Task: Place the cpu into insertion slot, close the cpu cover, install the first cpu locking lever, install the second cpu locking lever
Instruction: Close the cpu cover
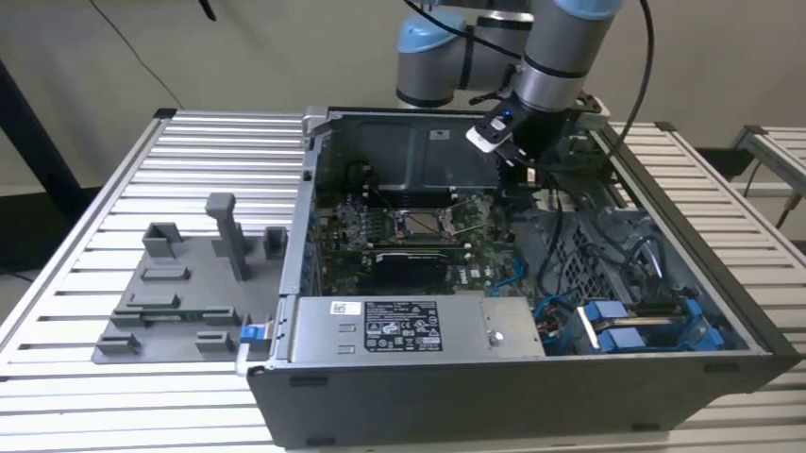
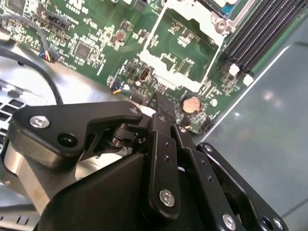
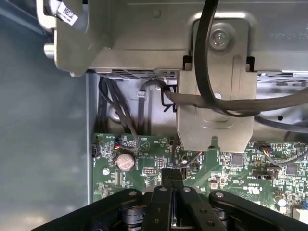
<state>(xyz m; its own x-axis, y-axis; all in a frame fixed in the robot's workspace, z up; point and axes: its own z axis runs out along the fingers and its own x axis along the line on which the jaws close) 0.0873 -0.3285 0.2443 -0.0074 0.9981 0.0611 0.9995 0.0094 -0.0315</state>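
The insertion slot (image 1: 420, 224), a small square socket with a dark centre and a silver rim, sits mid-board in the open computer case. My gripper (image 1: 527, 179) hangs inside the case toward the exterior view's right of the slot and apart from it. In both wrist views its black fingertips (image 2: 162, 102) (image 3: 172, 174) meet over the green board, shut with nothing visible between them. A silver frame with a square window, the cpu cover (image 2: 159, 53), lies just beyond the fingertips, and green board shows through it. The cpu is hidden. The locking levers are too small to tell.
A grey box with a white label (image 1: 403, 326) lines the case's near side. Cables and blue connectors (image 1: 629, 326) crowd the exterior view's right. A coin cell (image 2: 191, 102) sits close to the fingertips. A black cable crosses a metal bracket (image 3: 216, 96). A grey fixture (image 1: 189, 283) stands on the slatted table.
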